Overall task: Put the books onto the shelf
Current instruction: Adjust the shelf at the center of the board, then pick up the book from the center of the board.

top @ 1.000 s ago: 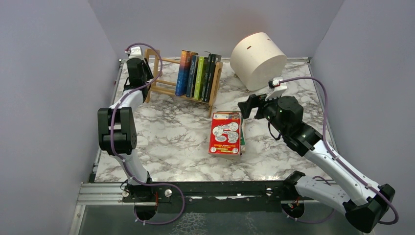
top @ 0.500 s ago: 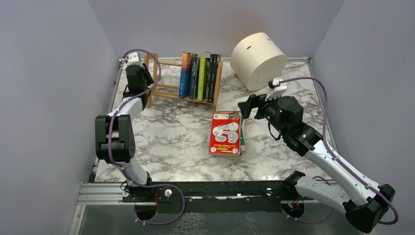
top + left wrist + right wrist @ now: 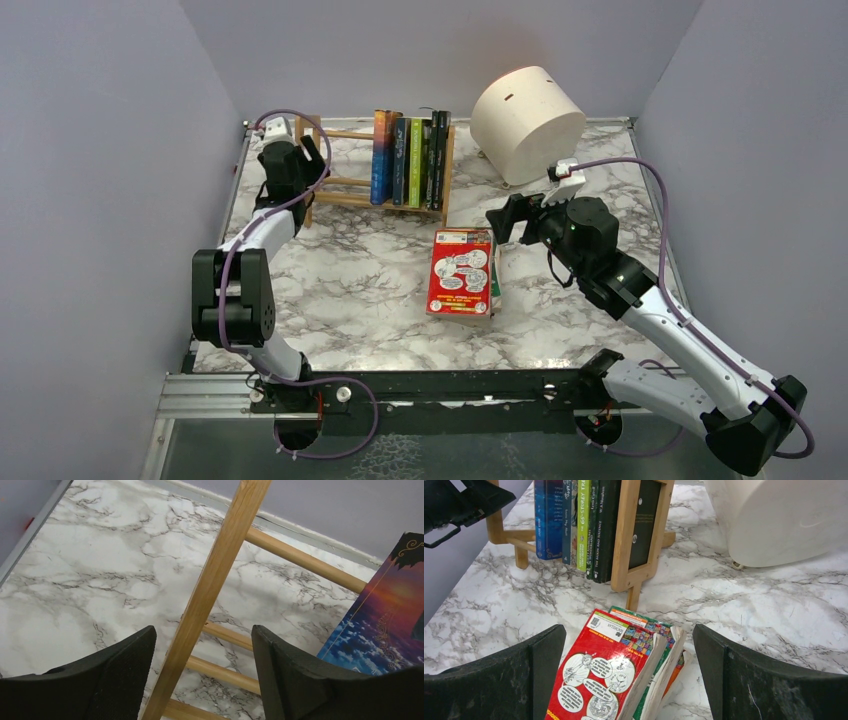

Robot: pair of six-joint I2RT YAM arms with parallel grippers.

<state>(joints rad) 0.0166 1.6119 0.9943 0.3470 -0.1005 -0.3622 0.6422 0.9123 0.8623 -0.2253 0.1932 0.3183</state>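
Observation:
The light-wood shelf (image 3: 335, 188) stands at the back of the table, with several books (image 3: 411, 160) upright in its right half. My left gripper (image 3: 311, 158) is at the shelf's left end. In the left wrist view its jaws (image 3: 202, 645) are open on either side of the end post (image 3: 216, 577), with gaps on both sides. A blue-covered book (image 3: 380, 630) shows to the right. A stack of books with a red cover on top (image 3: 461, 272) lies flat in front of the shelf. My right gripper (image 3: 506, 222) hovers open above the stack (image 3: 599, 675), holding nothing.
A cream cylindrical drum (image 3: 527, 118) lies on its side at the back right, close to the shelf's right end (image 3: 640, 535). Grey walls enclose the marble table (image 3: 340, 290) on three sides. The left arm's cable loops over the shelf's left end.
The shelf has swung from skewed to square with the back wall. My left gripper has opened off the end post. The right arm has not moved.

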